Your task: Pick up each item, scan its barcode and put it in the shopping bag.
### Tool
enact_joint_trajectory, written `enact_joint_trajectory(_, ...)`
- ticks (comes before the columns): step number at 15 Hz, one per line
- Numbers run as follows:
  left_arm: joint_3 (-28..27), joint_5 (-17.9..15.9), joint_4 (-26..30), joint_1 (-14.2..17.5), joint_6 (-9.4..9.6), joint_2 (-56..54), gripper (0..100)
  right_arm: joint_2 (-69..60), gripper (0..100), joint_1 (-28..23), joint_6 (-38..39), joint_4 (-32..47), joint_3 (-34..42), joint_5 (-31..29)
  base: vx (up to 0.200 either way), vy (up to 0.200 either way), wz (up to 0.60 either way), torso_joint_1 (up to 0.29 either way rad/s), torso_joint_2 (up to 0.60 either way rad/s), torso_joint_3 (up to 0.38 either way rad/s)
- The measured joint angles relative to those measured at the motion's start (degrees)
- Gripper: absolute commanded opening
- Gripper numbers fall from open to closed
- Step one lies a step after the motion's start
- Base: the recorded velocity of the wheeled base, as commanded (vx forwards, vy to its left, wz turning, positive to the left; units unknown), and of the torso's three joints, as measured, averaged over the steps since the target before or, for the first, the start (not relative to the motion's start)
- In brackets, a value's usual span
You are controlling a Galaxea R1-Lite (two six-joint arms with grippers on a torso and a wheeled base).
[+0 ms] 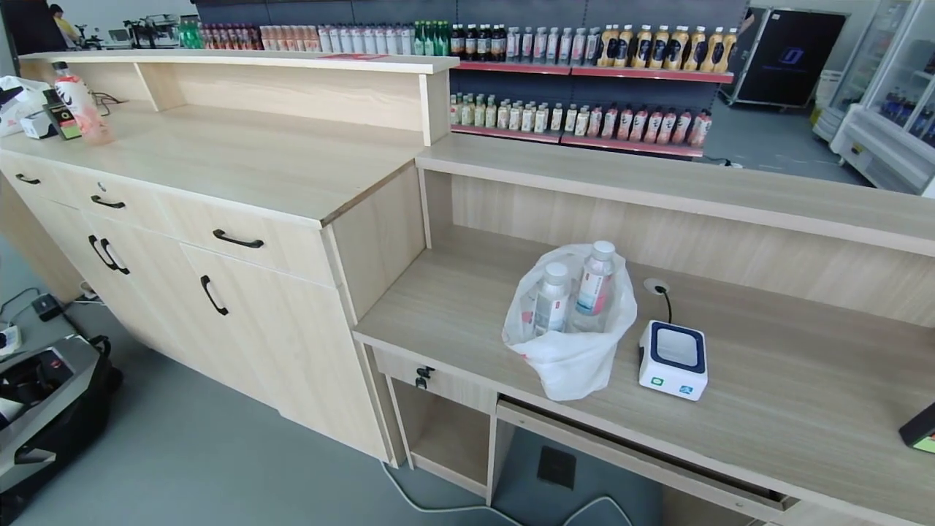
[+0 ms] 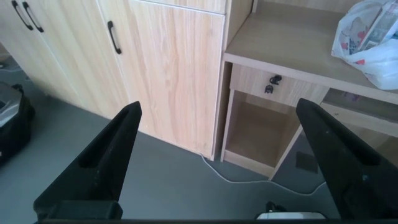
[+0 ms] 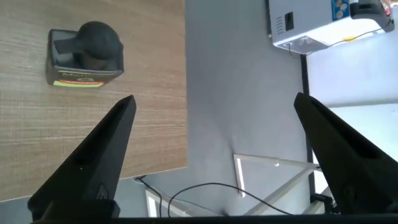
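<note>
While the left gripper (image 2: 217, 109) and the right gripper (image 3: 214, 99) both hung spread wide with nothing between the fingers, two bottles (image 1: 551, 299) (image 1: 595, 281) stood in the shopping bag (image 1: 570, 358).

The left gripper was out over the grey floor (image 2: 155, 168) in front of the light wood cabinet (image 2: 174, 68), and the right gripper hovered at the edge of the table (image 1: 803, 380), near a small black device (image 3: 85, 59) with a green label lying on the wood. The white plastic bag stood open on that lower table, both white-capped bottles upright inside, side by side, tops poking out. Just beside the bag on its right sat the white scanner (image 1: 673, 359) with its dark window facing up, a cable (image 1: 666, 303) running to a hole in the table behind it. A pinkish bottle (image 1: 82, 102) stood well apart on the higher table top at far left.
</note>
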Motion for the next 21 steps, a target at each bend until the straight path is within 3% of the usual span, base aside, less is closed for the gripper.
enact_joint_trajectory(3, 0.0, 0.0, 0.0, 0.0, -0.02, 0.0, 100, 2.9, 100, -0.6, -3.4, -0.3, 0.4, 0.1, 0.0, 0.0, 0.0, 0.0, 0.0, 0.0)
enact_joint_trajectory(8, 0.0, 0.0, 0.0, 0.0, 0.02, 0.0, 100, 6.9, 100, -0.6, -1.1, -0.2, -1.5, 4.5, 0.0, 0.0, 0.0, 0.0, 0.0, 0.0)
enact_joint_trajectory(17, 0.0, 0.0, 0.0, 0.0, 0.02, 0.0, 100, 12.5, 100, -0.6, 0.4, -0.5, -3.8, 5.0, 0.0, 0.0, 0.0, 0.0, 0.0, 0.0)
enact_joint_trajectory(21, 0.0, 0.0, 0.0, 0.0, 0.0, 0.0, 100, 15.2, 100, -0.6, 0.4, -0.4, -5.9, 8.0, 0.0, 0.0, 0.0, 0.0, 0.0, 0.0)
